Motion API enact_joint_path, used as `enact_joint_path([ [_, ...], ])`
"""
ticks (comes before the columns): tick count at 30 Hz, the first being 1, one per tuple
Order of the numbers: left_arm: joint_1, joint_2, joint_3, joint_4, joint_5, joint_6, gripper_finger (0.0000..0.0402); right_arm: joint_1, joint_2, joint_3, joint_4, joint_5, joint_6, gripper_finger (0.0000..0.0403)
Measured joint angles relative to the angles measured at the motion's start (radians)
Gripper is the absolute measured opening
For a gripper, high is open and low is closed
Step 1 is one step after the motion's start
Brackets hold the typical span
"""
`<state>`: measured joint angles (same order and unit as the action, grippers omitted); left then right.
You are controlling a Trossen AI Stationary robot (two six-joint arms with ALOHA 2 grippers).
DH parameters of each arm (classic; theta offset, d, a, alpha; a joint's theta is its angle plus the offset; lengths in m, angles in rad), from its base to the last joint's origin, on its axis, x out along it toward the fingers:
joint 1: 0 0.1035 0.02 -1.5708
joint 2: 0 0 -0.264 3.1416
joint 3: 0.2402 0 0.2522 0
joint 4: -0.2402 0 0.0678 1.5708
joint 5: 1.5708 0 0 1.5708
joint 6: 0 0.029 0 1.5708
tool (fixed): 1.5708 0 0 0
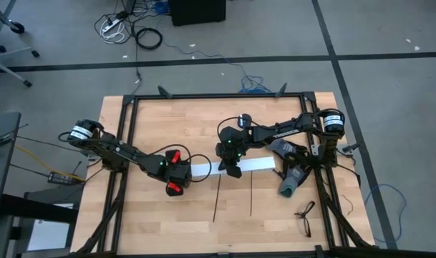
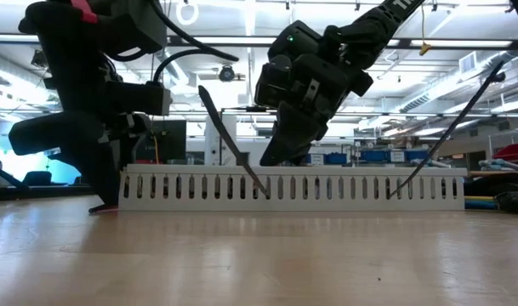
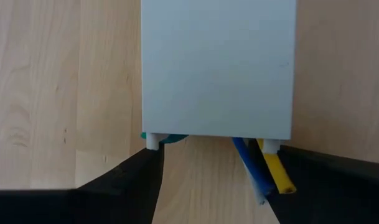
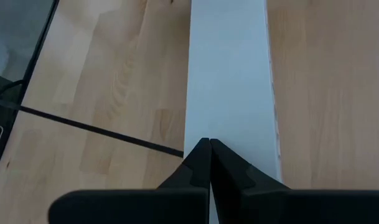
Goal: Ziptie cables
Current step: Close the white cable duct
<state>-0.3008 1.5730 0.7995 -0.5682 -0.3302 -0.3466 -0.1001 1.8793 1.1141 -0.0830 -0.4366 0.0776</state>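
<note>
A long white slotted channel (image 1: 255, 165) lies across the table's middle. The cables are mostly hidden inside it. Only green, blue and yellow wire ends (image 3: 264, 171) stick out of its left end. Two black zipties (image 1: 216, 197) (image 1: 251, 193) run from the channel's near wall toward the near edge. In the low view they slant up, one ziptie (image 2: 233, 140) on the left and one ziptie (image 2: 450, 127) on the right. My left gripper (image 3: 219, 171) (image 1: 176, 173) is open, with a finger on each side of the channel's left end. My right gripper (image 4: 208, 149) (image 1: 232, 169) is shut over the channel. My right gripper sets its shut fingertips (image 4: 200, 157) on the channel's flat top (image 4: 229, 106), beside its near edge, where one ziptie (image 4: 102, 129) meets the channel. The fingers come from above, slanting down. The channel lies flat on the table. Whether the ziptie's end is pinched cannot be told.
A grey and blue bundle (image 1: 289, 173) lies under the right arm at the channel's right end. A pair of small pliers (image 1: 305, 210) sits near the right near corner. A black frame rail (image 1: 124, 143) borders the table. Bare wood (image 1: 203, 229) lies toward the near edge.
</note>
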Motion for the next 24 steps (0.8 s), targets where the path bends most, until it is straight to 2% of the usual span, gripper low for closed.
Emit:
enact_joint_path([
  [12, 0.0, 0.0, 0.002, 0.005, -0.005, 0.0, 0.0229, 0.0, -0.003, -0.081, 0.054, 0.016, 0.033, 0.0],
  [24, 0.0, 0.0, 0.002, 0.027, -0.003, 0.002, 0.0229, 0.0, -0.001, -0.087, 0.087, 0.018, 0.06, 0.0],
])
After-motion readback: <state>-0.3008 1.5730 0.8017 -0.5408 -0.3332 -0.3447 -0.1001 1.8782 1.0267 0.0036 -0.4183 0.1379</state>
